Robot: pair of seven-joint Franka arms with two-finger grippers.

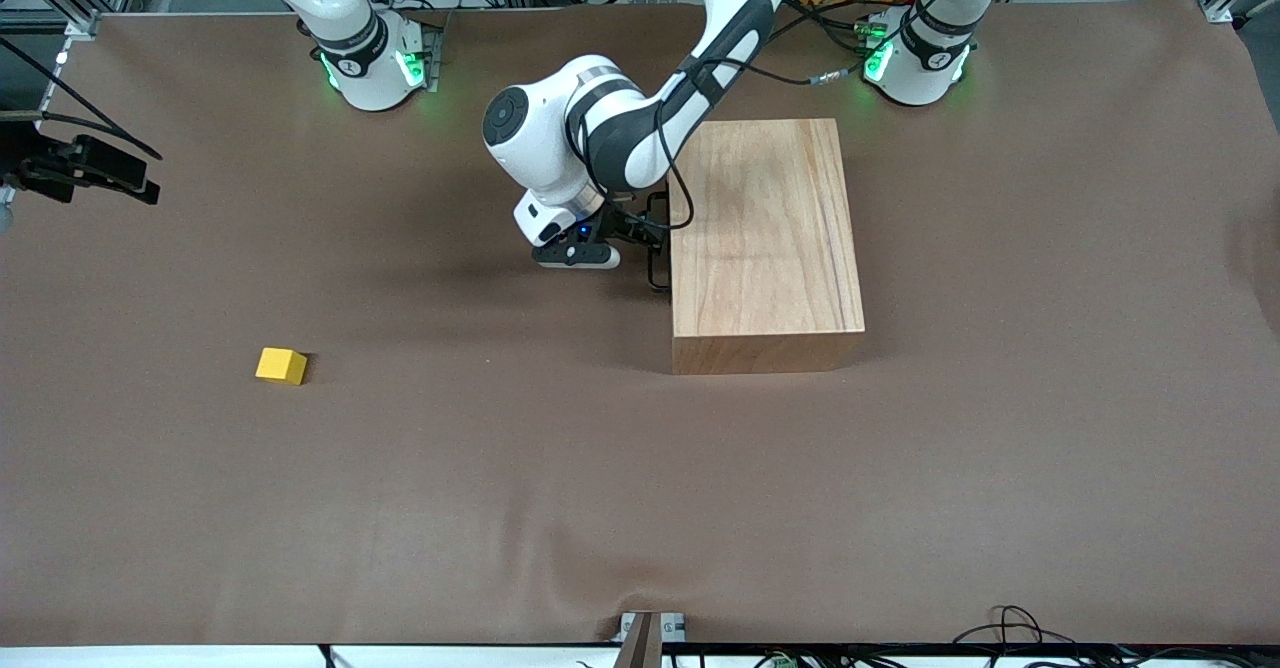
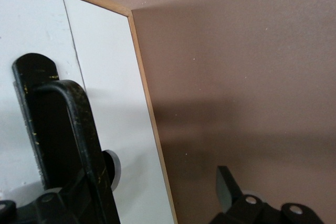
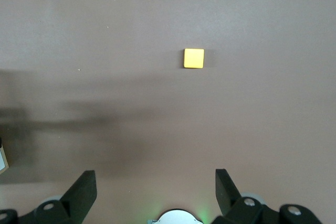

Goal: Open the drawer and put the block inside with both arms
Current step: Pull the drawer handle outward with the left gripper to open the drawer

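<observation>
The wooden box (image 1: 765, 238) stands mid-table with the drawer shut. Its white front (image 2: 105, 77) and black bar handle (image 1: 657, 278) face the right arm's end of the table. My left gripper (image 1: 648, 233) is at the handle (image 2: 73, 140), open, with the bar beside one finger; the other finger (image 2: 227, 184) is off the box's edge over the cloth. The yellow block (image 1: 281, 365) lies on the cloth toward the right arm's end, nearer the front camera than the box. My right gripper (image 3: 155, 174) is open and empty, high over the table, with the block (image 3: 193, 58) below it.
A brown cloth (image 1: 640, 488) covers the table. My black right gripper juts in at the right arm's end of the table. The right arm's green-lit base (image 1: 370, 63) and the left arm's base (image 1: 920, 58) stand along the back edge.
</observation>
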